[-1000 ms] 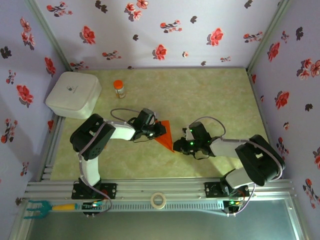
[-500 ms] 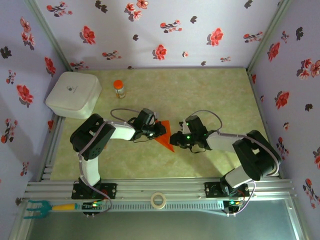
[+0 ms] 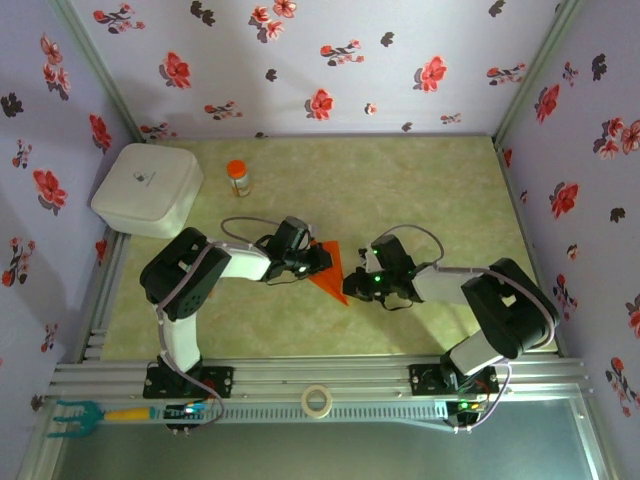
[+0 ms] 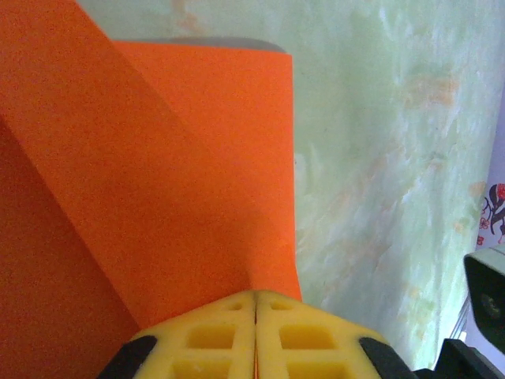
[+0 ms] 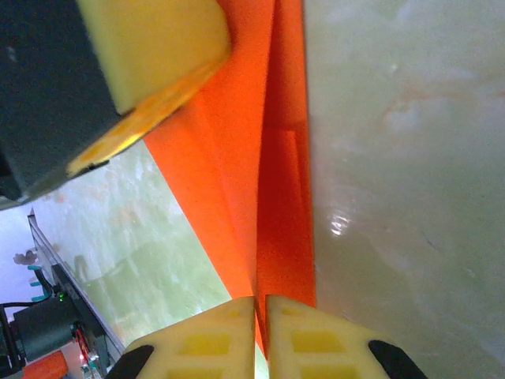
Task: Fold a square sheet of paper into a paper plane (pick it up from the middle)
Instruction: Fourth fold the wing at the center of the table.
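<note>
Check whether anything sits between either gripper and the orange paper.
Nothing visible does. The left gripper is shut directly on the paper, and the right gripper is slightly open around it, from the opposite side. The bottle stands well away, toward the back of the table.

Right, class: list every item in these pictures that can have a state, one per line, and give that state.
orange paper: folded into a pointed wedge, gripped by the left gripper only
left gripper: shut on the orange paper
right gripper: slightly open around the orange paper
bottle: upright, orange cap on
white box: closed
tape roll: lying flat on the rail
</note>
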Controlling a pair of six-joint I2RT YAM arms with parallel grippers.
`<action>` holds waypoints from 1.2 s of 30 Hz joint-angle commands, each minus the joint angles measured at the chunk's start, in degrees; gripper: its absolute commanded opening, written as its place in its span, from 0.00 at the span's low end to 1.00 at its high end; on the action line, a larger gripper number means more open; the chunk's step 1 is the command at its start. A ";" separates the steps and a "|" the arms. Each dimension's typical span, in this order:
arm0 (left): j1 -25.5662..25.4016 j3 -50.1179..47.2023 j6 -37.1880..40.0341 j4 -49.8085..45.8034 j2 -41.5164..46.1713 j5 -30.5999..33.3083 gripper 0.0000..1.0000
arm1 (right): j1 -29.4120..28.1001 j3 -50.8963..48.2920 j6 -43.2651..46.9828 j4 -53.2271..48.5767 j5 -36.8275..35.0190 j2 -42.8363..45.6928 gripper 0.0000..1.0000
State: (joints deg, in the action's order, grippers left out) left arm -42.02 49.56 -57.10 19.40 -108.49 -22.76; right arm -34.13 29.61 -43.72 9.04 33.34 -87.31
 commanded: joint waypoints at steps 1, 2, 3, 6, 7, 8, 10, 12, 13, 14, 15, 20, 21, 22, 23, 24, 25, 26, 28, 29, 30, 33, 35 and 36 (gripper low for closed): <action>-0.17 -1.21 -0.51 -1.47 -1.76 0.25 0.08 | -0.24 -1.42 -0.77 1.36 1.46 -0.68 0.11; -0.18 -1.22 -0.63 -1.48 -1.81 0.23 0.08 | -0.24 -1.63 -0.75 1.24 1.33 -0.61 0.12; -0.16 -1.22 -0.56 -1.43 -1.85 0.23 0.08 | -0.23 -1.89 -0.77 1.37 1.27 -0.72 0.12; -0.17 -1.19 -0.60 -1.48 -1.90 0.22 0.08 | -0.23 -2.66 -1.01 1.95 1.56 -1.18 0.11; -0.16 -1.20 -0.56 -1.48 -1.91 0.20 0.08 | -0.24 -2.86 -1.15 2.03 1.55 -1.41 0.11; -0.17 -1.14 -0.59 -1.50 -2.07 0.18 0.08 | -0.24 -2.96 -1.18 2.12 1.55 -1.54 0.11; -0.18 -1.13 -0.59 -1.47 -2.08 0.20 0.08 | -0.24 -3.23 -1.45 2.25 1.51 -1.60 0.12; -0.19 -1.13 -0.68 -1.49 -2.04 0.19 0.08 | -0.24 -3.41 -1.52 2.22 1.46 -0.99 0.12; -0.17 -1.22 -0.72 -1.47 -2.05 0.21 0.08 | -0.24 -3.33 -1.54 1.98 1.47 -0.47 0.12; -0.17 -1.19 -0.65 -1.49 -2.08 0.20 0.08 | -0.22 -3.33 -1.51 1.71 1.46 -0.01 0.12; -0.16 -1.22 -0.69 -1.47 -2.08 0.22 0.07 | -0.24 -3.33 -1.48 1.27 1.47 0.51 0.11; -0.17 -1.40 -0.74 -1.29 -2.06 0.24 0.08 | -0.41 -3.11 -0.98 -0.31 1.06 1.89 0.07; -0.17 -1.35 -0.84 -1.23 -2.01 0.18 0.08 | -0.57 -3.19 -0.90 -0.80 0.73 1.88 0.07; -0.16 -1.39 -0.82 -1.21 -2.06 0.18 0.08 | -0.80 -3.41 -0.89 -0.91 0.40 1.63 0.07; -0.17 -1.46 -0.87 -1.12 -2.02 0.19 0.07 | -0.93 -3.49 -1.00 -0.79 0.24 1.40 0.07; -0.18 -1.48 -0.96 -1.16 -2.06 0.19 0.07 | -1.23 -3.65 -1.17 -0.70 0.15 1.03 0.07; -0.17 -1.53 -0.97 -1.24 -2.04 0.27 0.07 | -1.52 -3.75 -1.32 -0.55 0.23 0.64 0.08; -0.21 -1.55 -0.98 -1.16 -2.06 0.27 0.07 | -1.85 -3.82 -1.49 -0.51 0.00 0.39 0.08; -0.17 -1.66 -1.03 -1.12 -2.11 0.36 0.07 | -2.51 -3.85 -1.56 -0.90 -0.76 -0.21 0.09; -0.17 -1.66 -1.06 -1.12 -2.10 0.37 0.07 | -2.69 -3.83 -1.54 -1.03 -0.96 -0.32 0.09; -0.17 -1.66 -1.08 -1.03 -2.13 0.35 0.07 | -2.83 -3.90 -1.61 -1.31 -1.34 -0.40 0.09; -0.17 -1.88 -1.15 -0.90 -2.07 0.35 0.07 | -3.09 -3.85 -1.61 -2.33 -1.97 -0.37 0.09; -0.17 -2.01 -1.20 -0.77 -1.92 0.40 0.06 | -3.38 -3.84 -1.63 -2.68 -2.39 0.01 0.11; -0.17 -2.03 -1.22 -0.77 -1.88 0.44 0.06 | -3.55 -3.83 -1.63 -3.03 -2.70 0.37 0.11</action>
State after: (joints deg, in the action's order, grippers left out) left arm -42.02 49.06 -58.15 20.40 -108.68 -23.42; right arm -36.80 26.87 -44.84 10.55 31.99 -86.89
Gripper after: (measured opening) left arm 0.066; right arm 0.108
